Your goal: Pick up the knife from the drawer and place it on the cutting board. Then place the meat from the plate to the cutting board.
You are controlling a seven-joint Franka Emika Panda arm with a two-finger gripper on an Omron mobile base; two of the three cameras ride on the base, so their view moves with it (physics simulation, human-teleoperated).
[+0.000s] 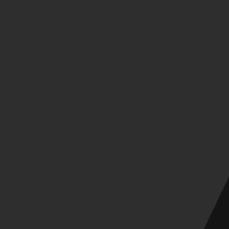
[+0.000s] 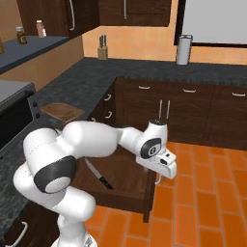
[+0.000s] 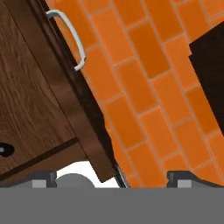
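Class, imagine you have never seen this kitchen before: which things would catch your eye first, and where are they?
The big white arm bends over the pulled-out drawer at lower centre, where the knife lies inside. The bright orange tiled floor spreads to the right. The cutting board sits on the dark counter at left, and the open tool points past the drawer's front at the floor.

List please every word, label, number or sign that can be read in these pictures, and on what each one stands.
None can be read.
The two bottles on the shelf have labels, too small to read.
The knife block, the steel canister and the drawer carry no writing.
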